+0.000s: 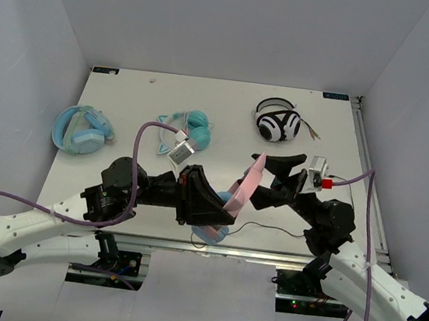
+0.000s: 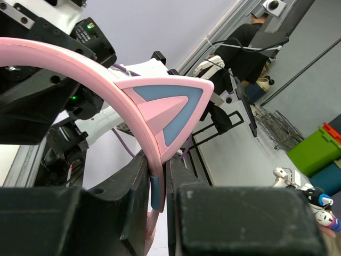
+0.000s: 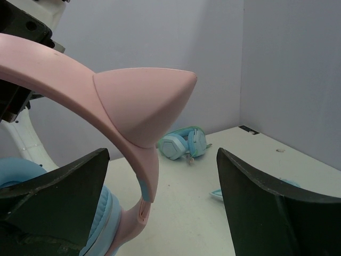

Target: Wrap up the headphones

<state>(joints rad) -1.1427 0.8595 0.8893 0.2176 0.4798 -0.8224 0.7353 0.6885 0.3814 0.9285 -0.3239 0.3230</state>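
While the headphones (image 1: 245, 181) hang raised over the table's (image 1: 128, 95) near edge, centre, the left gripper (image 1: 228, 209) holds them out so the right gripper can take them over, I judge. From the left wrist, its fingers (image 2: 133, 186) pinch shut on the pink headband (image 2: 80, 64) just below the cat ear (image 2: 170, 106). From the right wrist, the right gripper (image 3: 162, 154) stands wide apart astride the band, touching nothing, seemingly poised to grasp.

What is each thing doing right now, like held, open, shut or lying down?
left gripper: shut on the pink cat-ear headphones
right gripper: open, straddling them
pink cat-ear headphones: held, not wrapped
black cable: loose, trailing on the table
teal cat-ear headphones: lying on the table
light blue headphones: lying flat
black-and-white headphones: lying flat
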